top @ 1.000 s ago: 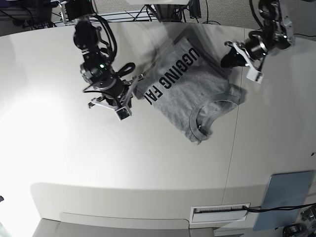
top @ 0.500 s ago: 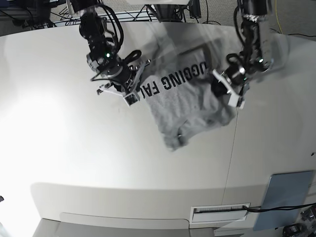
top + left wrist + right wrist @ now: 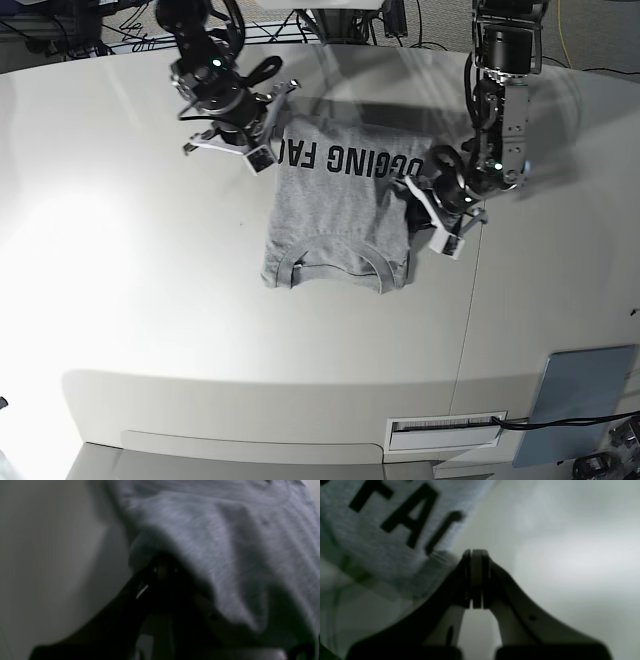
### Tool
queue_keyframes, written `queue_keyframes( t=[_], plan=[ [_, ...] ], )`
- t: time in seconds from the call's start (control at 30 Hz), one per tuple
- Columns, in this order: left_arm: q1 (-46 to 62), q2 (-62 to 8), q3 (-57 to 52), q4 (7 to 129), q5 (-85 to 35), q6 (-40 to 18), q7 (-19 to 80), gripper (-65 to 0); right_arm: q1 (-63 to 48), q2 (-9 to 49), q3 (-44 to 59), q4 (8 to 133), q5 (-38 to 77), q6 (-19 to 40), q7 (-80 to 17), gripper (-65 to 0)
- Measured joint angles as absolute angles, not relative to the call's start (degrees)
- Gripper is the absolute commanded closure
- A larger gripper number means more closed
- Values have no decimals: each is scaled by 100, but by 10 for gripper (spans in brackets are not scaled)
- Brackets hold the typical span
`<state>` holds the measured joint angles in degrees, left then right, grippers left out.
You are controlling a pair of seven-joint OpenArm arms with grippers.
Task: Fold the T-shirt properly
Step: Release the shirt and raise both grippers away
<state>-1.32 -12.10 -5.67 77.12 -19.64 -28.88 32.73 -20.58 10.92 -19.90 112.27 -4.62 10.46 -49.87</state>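
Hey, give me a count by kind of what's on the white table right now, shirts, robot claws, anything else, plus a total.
T-shirt: 1
Claws: 2, the left claw and the right claw, each shut on the shirt's edge
Blue-grey flat panel at the table's corner: 1
Total: 4

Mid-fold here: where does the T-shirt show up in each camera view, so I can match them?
Base: T-shirt hangs at upper centre between both grippers, collar lowest.
Left wrist: grey cloth fills the upper right, draped over the shut left gripper.
Right wrist: printed corner at upper left, beside the shut right gripper.
Shared landmark: black lettering, seen in base and right wrist views.
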Motion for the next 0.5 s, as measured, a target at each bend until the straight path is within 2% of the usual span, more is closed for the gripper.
queue_keyframes(
  t=[0.1, 0.17, 0.3, 0.5],
  plan=[
    [30, -1208, -969, 7911, -2451, -3424, 3848, 0, -2165, 1354, -1984, 11673, -454, 965, -5033, 0],
    [209, -1201, -1273, 8119, -2757, -3551, 4202, 0, -2244, 1483, -1922, 11944, -438, 845, -5068, 0],
    [563, -1216, -1944, 8720, -3242, -3566, 4523, 0, -2473, 1588, -1385, 12298, -443, 766, -5127, 0],
    [1686, -1208, -2580, 10018, -3221, -3540, 4672, 0, -3144, 1586, -386, 12573, -71, 757, -5236, 0]
  ],
)
